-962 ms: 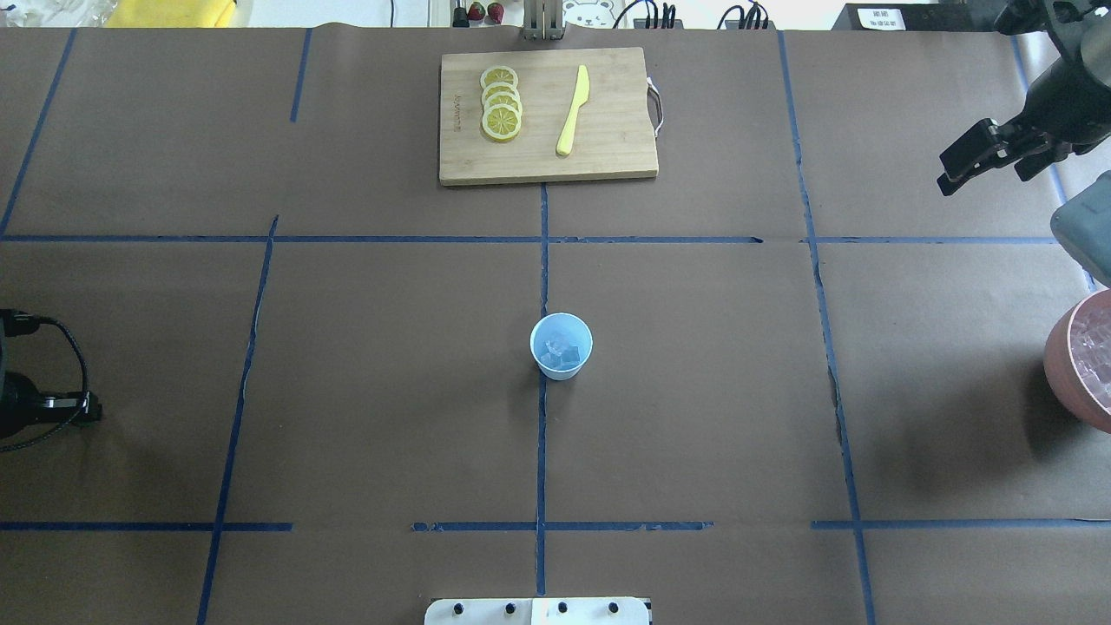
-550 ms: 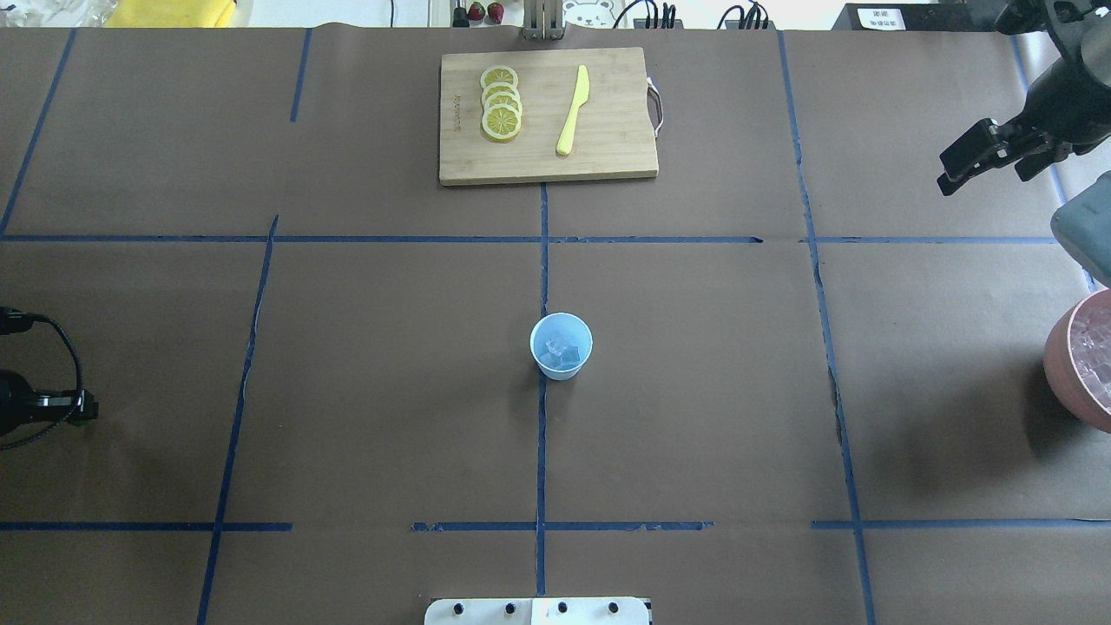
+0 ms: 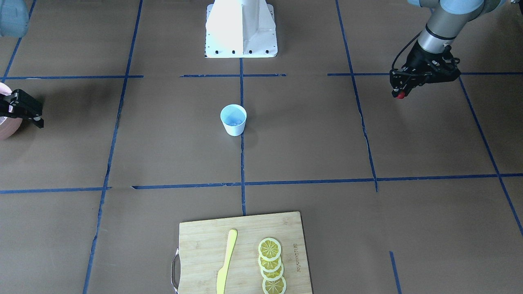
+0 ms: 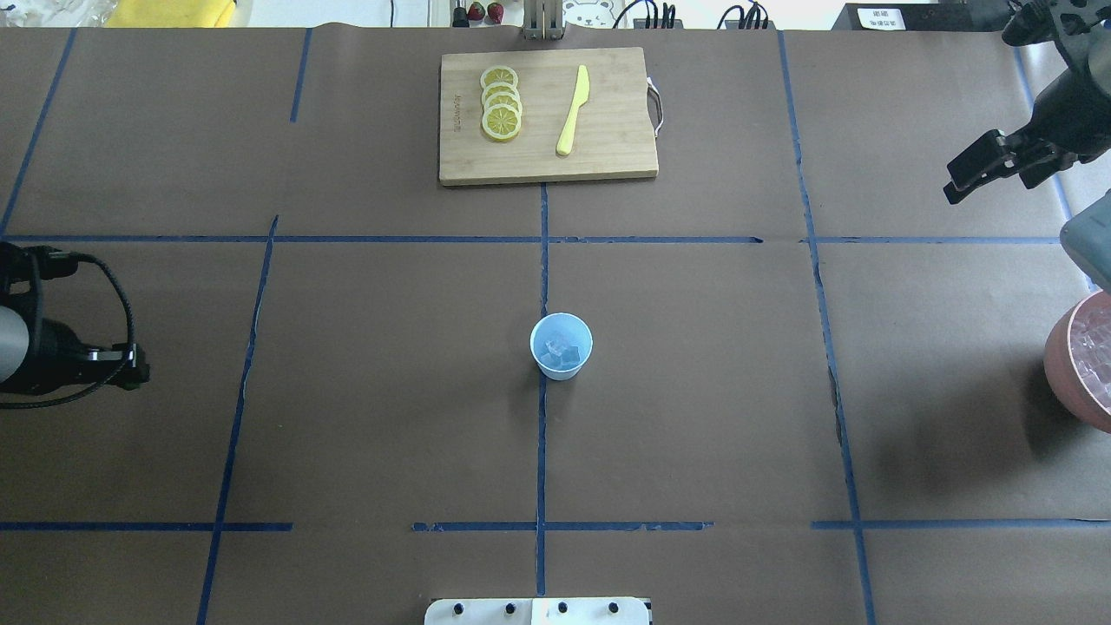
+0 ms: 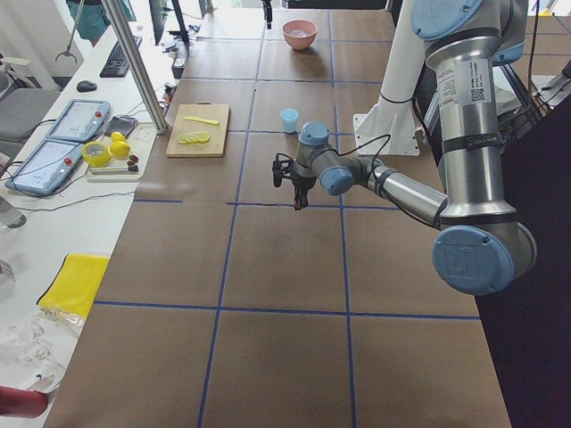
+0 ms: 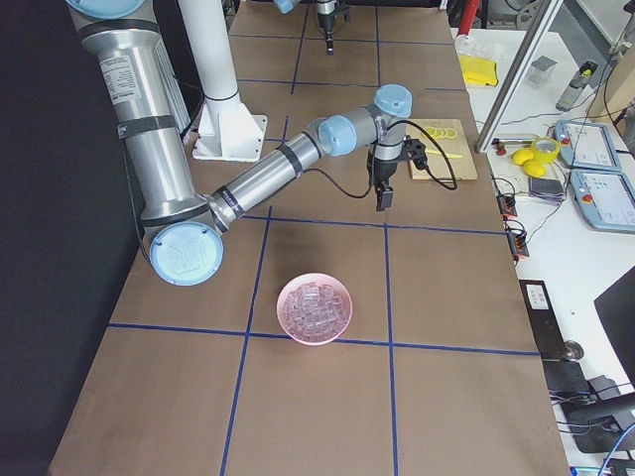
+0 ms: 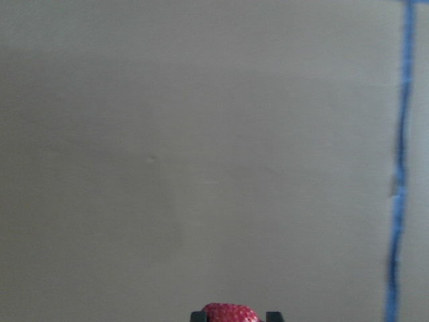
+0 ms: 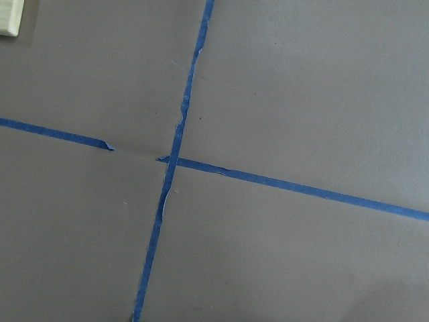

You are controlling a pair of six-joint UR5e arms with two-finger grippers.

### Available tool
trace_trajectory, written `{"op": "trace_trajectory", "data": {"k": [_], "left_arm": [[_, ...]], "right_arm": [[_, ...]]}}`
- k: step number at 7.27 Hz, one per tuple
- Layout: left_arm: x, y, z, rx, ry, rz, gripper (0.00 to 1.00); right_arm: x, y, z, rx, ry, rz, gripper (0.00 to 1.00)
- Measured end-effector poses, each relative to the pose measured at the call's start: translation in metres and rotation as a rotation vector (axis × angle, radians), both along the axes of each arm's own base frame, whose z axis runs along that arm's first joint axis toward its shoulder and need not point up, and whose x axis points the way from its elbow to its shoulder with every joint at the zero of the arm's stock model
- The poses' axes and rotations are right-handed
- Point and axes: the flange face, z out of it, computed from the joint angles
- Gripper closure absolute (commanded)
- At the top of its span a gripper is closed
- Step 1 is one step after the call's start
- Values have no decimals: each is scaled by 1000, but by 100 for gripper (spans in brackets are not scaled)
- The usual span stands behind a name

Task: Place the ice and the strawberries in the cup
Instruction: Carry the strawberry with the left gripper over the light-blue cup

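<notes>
The pale-blue cup point(image 4: 562, 345) stands at the table's middle, also seen in the front view point(image 3: 233, 119). A few clear ice cubes point(image 4: 560, 354) lie in it. My left gripper point(image 3: 400, 94) is shut on a red strawberry point(image 7: 231, 312) and hangs above the paper far to the cup's left. In the overhead view the left arm point(image 4: 78, 360) reaches in from the left edge. My right gripper point(image 4: 985, 178) is open and empty, high at the far right, beyond the pink bowl point(image 4: 1081, 369).
The pink bowl point(image 6: 315, 307) holds several ice cubes. A wooden cutting board point(image 4: 547, 115) at the back centre carries lemon slices point(image 4: 501, 102) and a yellow knife point(image 4: 573, 110). The white robot base point(image 3: 241, 28) is at the near edge.
My left arm has moved rightward, further into the overhead view. My right gripper has drifted slightly right and down. The cup has not moved.
</notes>
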Motion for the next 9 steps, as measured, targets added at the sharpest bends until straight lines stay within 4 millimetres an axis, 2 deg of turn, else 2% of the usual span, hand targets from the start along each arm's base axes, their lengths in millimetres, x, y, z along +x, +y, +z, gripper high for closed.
{"op": "trace_trajectory", "data": {"k": [2, 3, 4, 7, 8, 9], "left_arm": [[47, -31, -101, -42, -2, -17, 97], [74, -36, -152, -66, 7, -18, 97], [107, -36, -194, -98, 24, -18, 97], [200, -39, -283, -135, 71, 9, 97], [226, -40, -306, -130, 82, 26, 97], [253, -42, -319, -124, 92, 45, 97]], "right_arm": [[20, 7, 26, 17, -2, 15, 0], [38, 10, 40, 26, 7, 15, 0], [59, 14, 57, 33, 17, 13, 0], [111, 23, 97, 40, 33, 11, 0], [121, 22, 110, 36, 28, 8, 0], [127, 22, 122, 39, 23, 9, 0]]}}
